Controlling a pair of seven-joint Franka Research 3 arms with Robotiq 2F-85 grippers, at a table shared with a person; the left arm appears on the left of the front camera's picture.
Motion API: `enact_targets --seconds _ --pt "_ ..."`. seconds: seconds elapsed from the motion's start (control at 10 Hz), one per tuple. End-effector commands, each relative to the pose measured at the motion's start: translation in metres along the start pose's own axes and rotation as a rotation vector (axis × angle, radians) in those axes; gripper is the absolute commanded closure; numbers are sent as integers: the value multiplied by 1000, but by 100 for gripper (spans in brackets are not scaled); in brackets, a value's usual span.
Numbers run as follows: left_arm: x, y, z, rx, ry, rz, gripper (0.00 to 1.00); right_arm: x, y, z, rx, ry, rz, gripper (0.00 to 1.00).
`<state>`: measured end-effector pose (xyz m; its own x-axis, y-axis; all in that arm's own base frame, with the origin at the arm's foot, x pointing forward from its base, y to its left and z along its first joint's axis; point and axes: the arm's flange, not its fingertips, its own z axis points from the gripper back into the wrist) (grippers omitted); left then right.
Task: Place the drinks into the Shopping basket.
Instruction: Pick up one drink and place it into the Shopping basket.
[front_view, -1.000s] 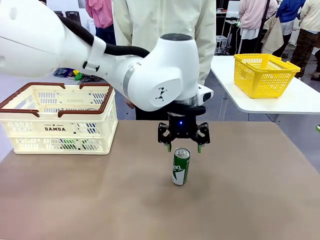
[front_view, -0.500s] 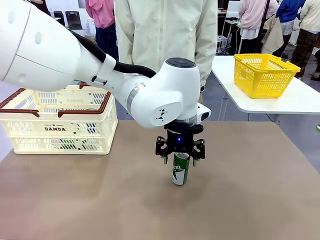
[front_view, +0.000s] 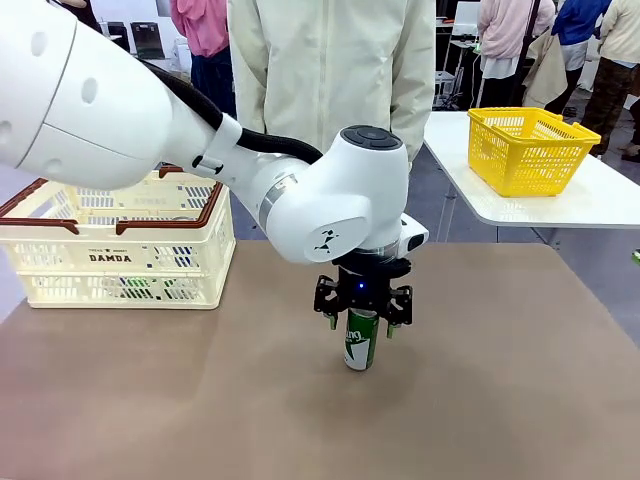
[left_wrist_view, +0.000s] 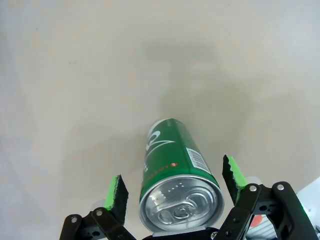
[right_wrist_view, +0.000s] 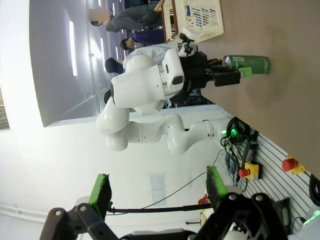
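A green drink can (front_view: 360, 345) with a silver top stands upright on the brown table, about mid-table. My left gripper (front_view: 359, 325) has come down over it, open, its green pads on either side of the can's upper part. In the left wrist view the can (left_wrist_view: 170, 155) sits between the pads (left_wrist_view: 118, 192) with small gaps on both sides of my left gripper (left_wrist_view: 175, 182). The cream Shopping basket (front_view: 110, 275) with a brown rim stands at the table's left rear. My right gripper (right_wrist_view: 157, 190) hangs open and holds nothing, well away from the can (right_wrist_view: 252, 64).
A person in a light jacket (front_view: 320, 70) stands at the far edge, behind the can. A yellow mesh basket (front_view: 530, 150) sits on a white side table at the right rear. Bare tabletop lies between the can and the cream basket.
My left gripper has dropped from just above the can's top to around its upper body, still open. The can has not moved.
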<state>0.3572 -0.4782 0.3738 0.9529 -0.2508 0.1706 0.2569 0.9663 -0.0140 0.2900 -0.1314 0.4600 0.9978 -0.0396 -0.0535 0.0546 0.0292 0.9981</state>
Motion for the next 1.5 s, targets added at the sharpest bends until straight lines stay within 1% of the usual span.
enact_targets --seconds 0.0,0.1,0.2,0.3,0.7,0.9,1.0,1.1,1.2,1.3,1.4 --pt "2 -2 -4 31 -42 16 0 -1 5 1 9 -1 -16 0" --pt "3 -1 -5 23 -64 0 0 -1 5 1 9 -1 -16 0" --pt "2 -3 -5 7 -86 -11 48 -1 5 1 9 -1 -16 0" --pt "1 -4 -5 0 -79 -14 100 -1 5 1 9 -1 -16 0" --pt "0 -1 -5 7 -41 0 100 -1 5 1 9 -1 -16 0" --pt "-1 1 4 -4 -39 8 100 -1 5 1 9 -1 -16 0" --pt "0 6 24 -34 -46 10 100 -1 5 1 9 -1 -16 0" --pt "2 18 55 -71 -53 7 100 -1 5 1 9 -1 -16 0" --pt "8 39 94 -115 -53 -14 100 -1 5 1 9 -1 -16 0" --pt "15 70 138 -171 -59 -32 100 -1 5 1 9 -1 -16 0" --pt "27 114 187 -204 -119 -3 100 -1 5 1 9 -1 -16 0"
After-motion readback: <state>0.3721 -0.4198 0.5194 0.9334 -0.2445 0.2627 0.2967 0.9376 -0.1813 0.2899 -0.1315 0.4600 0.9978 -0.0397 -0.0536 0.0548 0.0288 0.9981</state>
